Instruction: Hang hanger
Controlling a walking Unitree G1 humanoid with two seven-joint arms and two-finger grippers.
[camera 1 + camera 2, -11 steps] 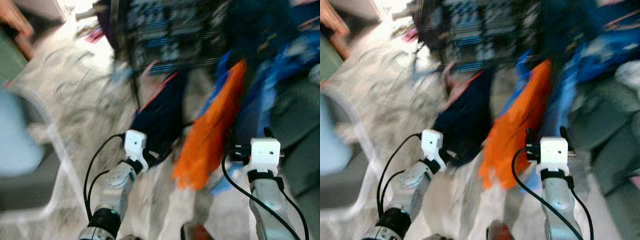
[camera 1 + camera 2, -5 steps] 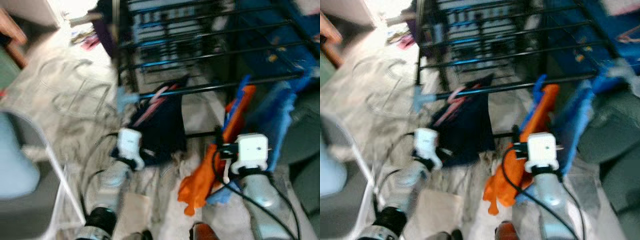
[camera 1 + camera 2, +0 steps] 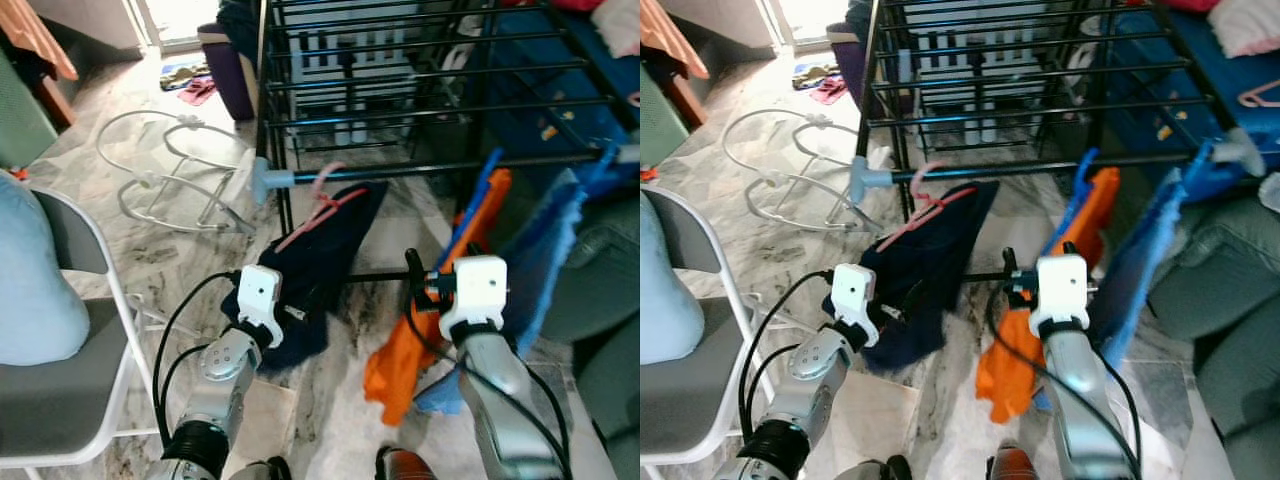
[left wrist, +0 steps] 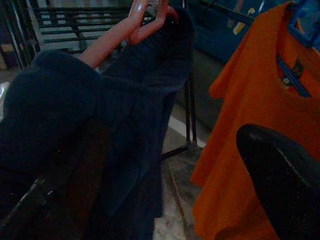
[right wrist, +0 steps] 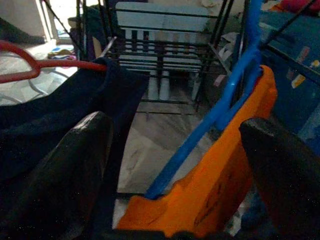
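A pink hanger (image 3: 318, 205) carrying a dark navy garment (image 3: 328, 255) hooks over the front rail (image 3: 400, 170) of a black drying rack (image 3: 1020, 70). To its right an orange garment (image 3: 425, 330) hangs on a blue hanger (image 3: 482, 185) from the same rail. My left gripper (image 4: 150, 170) is open at the lower edge of the navy garment, whose cloth lies against one finger. My right gripper (image 5: 175, 125) is open, level with the orange garment and the blue hanger, not touching them.
A grey folding chair (image 3: 70, 390) with a pale blue cushion (image 3: 30, 290) stands at the left. A white tube frame (image 3: 170, 170) lies on the marble floor. A blue garment (image 3: 555, 250) hangs at the rail's right end, beside a grey sofa (image 3: 605, 290).
The whole picture has shifted and sharpened as the camera moved, and the rack's front rail has become clearer. Both arms hold much the same place before the garments.
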